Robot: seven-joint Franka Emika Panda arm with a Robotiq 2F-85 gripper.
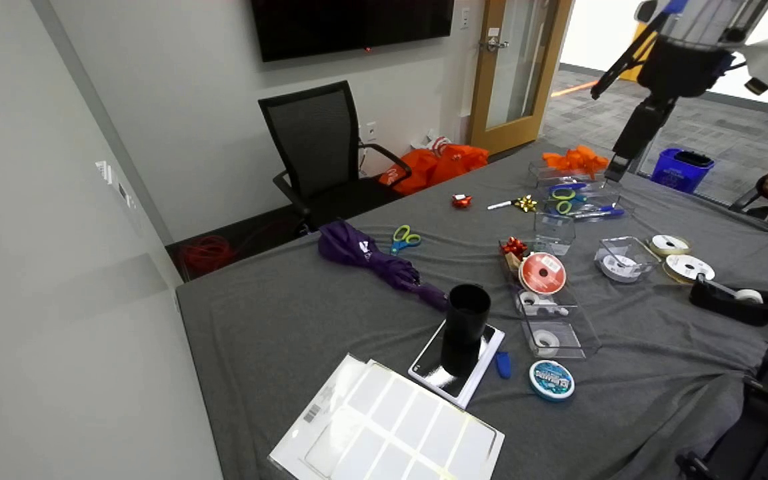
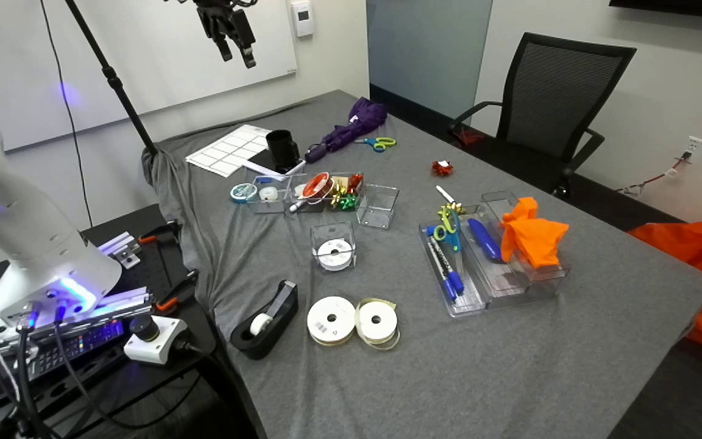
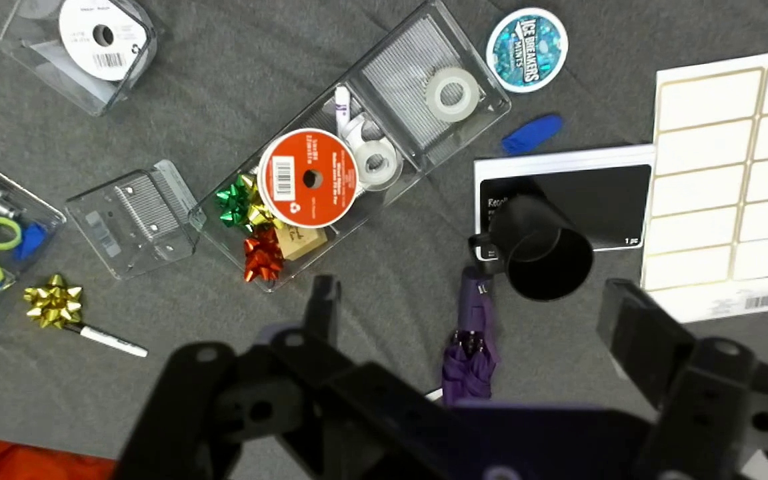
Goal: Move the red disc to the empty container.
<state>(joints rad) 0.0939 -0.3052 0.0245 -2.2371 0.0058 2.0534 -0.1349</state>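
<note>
The red disc (image 3: 304, 203) is a flat ribbon spool with a white label and a centre hole. It lies on top of bows and tape rolls in a long clear divided tray (image 3: 384, 193). The disc shows in both exterior views (image 1: 536, 281) (image 2: 317, 185), slightly tilted. A small clear square container (image 3: 117, 250) stands beside the tray's bow end and looks empty; it also shows in both exterior views (image 1: 555, 235) (image 2: 377, 210). My gripper (image 3: 474, 297) is open with nothing between its fingers. It hangs high above the table in an exterior view (image 2: 239, 60).
A black mug (image 3: 524, 233) stands on a black-and-white box near a purple umbrella (image 3: 467, 373). White label sheets (image 3: 704, 213) lie beside it. Another clear container (image 2: 334, 235) holds a white spool. A tape dispenser (image 2: 265, 323) and a tray of pens and scissors (image 2: 470, 292) stand farther off.
</note>
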